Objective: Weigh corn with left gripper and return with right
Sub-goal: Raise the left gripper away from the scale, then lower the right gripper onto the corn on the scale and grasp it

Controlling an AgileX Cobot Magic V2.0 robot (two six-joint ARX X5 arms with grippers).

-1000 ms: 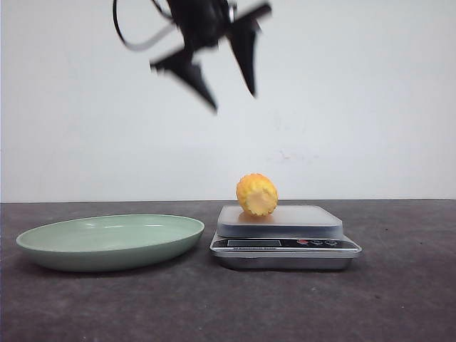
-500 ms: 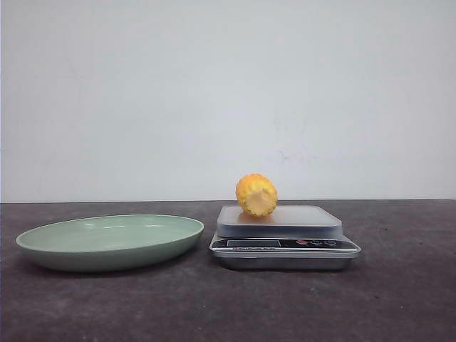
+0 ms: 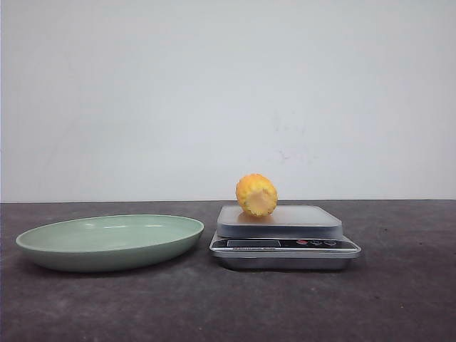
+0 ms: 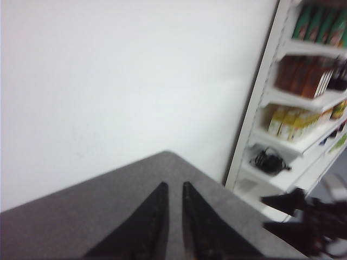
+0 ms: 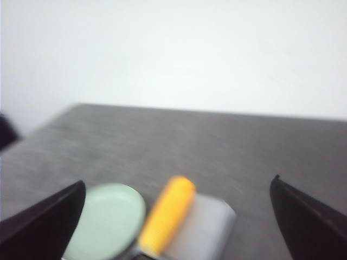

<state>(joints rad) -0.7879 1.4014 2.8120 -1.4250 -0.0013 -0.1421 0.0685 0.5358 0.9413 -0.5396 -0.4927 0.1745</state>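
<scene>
The corn [image 3: 256, 194] lies on the silver scale [image 3: 285, 244], its pale cut end facing the front camera. No gripper shows in the front view. In the right wrist view, blurred, the corn [image 5: 167, 219] lies on the scale's platform [image 5: 205, 233], far below. My right gripper [image 5: 179, 181] is wide open and empty above it. In the left wrist view my left gripper [image 4: 174, 187] is empty, its fingers close together with only a thin gap. It points at a bare corner of the dark table [image 4: 81, 216], away from the corn.
A pale green plate [image 3: 110, 241] sits left of the scale and also shows in the right wrist view [image 5: 105, 219]. White shelves with bottles [image 4: 303, 76] stand beyond the table's corner. A black arm part [image 4: 303, 216] shows near them.
A second ago the open left gripper hung at the top of the front view above the scale. It has since left that view. The corn and scale have not moved.
</scene>
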